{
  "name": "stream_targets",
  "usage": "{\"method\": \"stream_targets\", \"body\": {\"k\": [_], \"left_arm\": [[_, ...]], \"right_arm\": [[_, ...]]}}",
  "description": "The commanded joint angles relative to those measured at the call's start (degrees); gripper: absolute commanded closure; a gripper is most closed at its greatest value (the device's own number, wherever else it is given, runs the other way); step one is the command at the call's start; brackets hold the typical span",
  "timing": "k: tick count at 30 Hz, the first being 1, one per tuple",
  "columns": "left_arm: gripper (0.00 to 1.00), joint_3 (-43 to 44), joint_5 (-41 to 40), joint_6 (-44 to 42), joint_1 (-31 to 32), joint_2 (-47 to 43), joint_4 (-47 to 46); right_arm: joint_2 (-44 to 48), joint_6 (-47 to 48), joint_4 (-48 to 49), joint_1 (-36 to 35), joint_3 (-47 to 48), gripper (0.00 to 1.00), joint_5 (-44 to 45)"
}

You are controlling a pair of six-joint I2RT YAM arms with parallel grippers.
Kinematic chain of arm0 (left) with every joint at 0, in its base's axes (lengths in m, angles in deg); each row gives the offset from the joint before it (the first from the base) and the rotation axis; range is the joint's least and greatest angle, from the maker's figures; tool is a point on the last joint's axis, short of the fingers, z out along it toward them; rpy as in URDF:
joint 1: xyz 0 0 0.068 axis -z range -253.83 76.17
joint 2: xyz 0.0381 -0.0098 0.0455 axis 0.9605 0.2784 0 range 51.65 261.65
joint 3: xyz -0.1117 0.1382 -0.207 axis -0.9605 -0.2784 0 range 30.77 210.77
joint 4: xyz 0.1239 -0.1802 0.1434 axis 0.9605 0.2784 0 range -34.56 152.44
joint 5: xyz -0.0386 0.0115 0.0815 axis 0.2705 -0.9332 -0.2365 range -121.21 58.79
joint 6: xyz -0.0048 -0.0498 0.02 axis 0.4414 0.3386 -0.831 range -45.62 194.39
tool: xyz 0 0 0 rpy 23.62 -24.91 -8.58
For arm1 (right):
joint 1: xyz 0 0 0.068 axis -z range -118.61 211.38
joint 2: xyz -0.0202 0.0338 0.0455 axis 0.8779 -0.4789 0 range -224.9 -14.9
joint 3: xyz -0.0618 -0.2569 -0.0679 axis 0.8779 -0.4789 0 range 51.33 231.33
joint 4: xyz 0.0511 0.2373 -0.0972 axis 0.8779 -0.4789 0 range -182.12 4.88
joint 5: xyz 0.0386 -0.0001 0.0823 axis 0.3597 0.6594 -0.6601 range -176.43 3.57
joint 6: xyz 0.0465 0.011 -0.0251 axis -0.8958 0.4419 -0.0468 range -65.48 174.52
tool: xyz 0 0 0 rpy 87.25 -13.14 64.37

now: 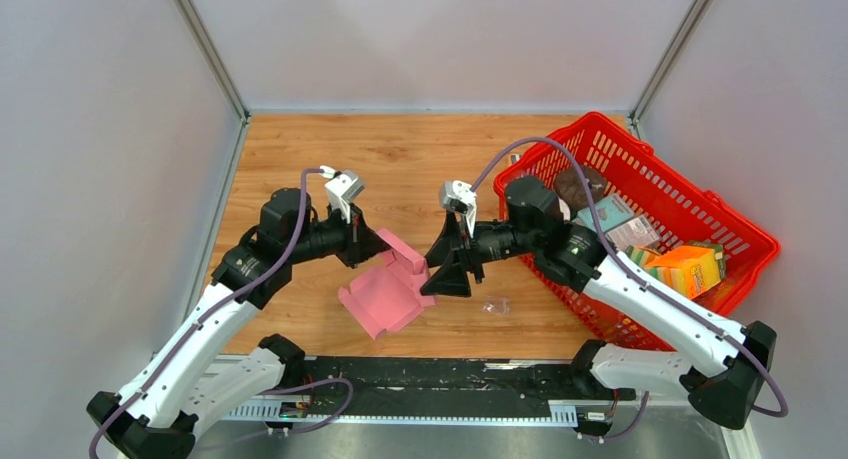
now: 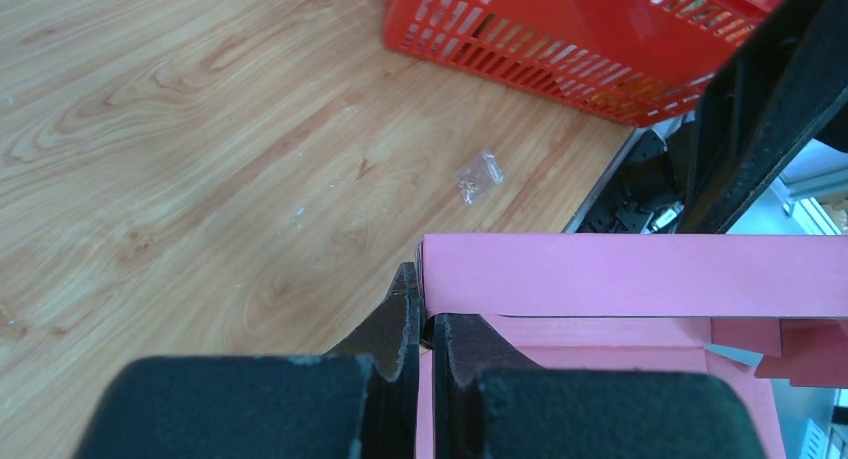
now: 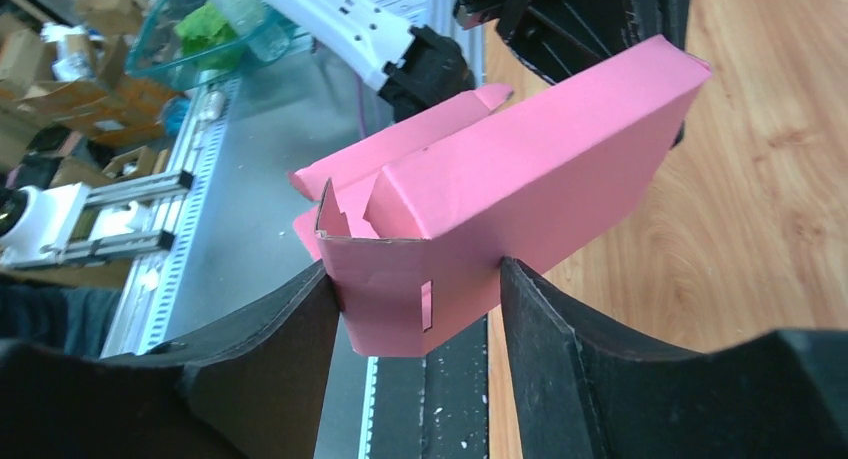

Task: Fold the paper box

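Observation:
The pink paper box hangs partly folded above the wooden table, between my two arms. My left gripper is shut on one thin wall of the paper box; in the left wrist view its fingertips pinch the pink card's edge. My right gripper straddles the opposite end. In the right wrist view that slotted end of the paper box sits between wide-set fingers, which are still closing on it.
A red basket stands at the right, holding a teal box, an orange box and other goods. A small clear plastic bag lies on the wood under the right gripper. A black rail runs along the near edge.

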Motion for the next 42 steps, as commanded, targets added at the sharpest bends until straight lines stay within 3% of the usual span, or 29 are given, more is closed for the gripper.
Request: {"method": "stream_targets", "body": {"k": [1, 11, 19, 25, 30, 35, 40, 42], "left_arm": [[1.0, 2.2, -2.3, 2.3, -0.2, -0.2, -1.0], [1.0, 2.3, -9.2, 2.9, -0.2, -1.4, 1.6], [1.0, 2.5, -16.8, 4.2, -0.2, -3.9, 3.4], [1.0, 3.4, -24.4, 5.2, 0.3, -4.4, 6.7], [1.0, 5.6, -27.8, 4.3, 2.5, -3.3, 9.6], [1.0, 6.6, -32.0, 4.6, 3.3, -3.2, 11.7], [1.0, 7.2, -34.5, 5.4, 4.9, -2.3, 12.9], [1.0, 7.8, -36.3, 5.7, 5.6, -1.5, 13.6]], "right_arm": [[1.0, -2.7, 5.1, -1.7, -0.2, 0.42, 11.3], [-3.0, -9.4, 6.8, -3.9, 0.7, 0.48, 25.1], [-3.8, -10.2, 2.7, -5.8, 1.5, 0.66, 44.4], [-6.5, -12.4, 0.5, -8.6, 3.2, 0.62, 58.5], [-9.6, -12.2, -2.0, -10.9, 6.5, 0.48, 65.7], [-10.2, -11.8, -3.2, -12.1, 7.5, 0.48, 69.3], [-11.0, -11.7, -3.9, -13.3, 8.2, 0.58, 73.3], [-10.9, -11.0, -3.6, -13.9, 8.1, 0.53, 73.4]]}}
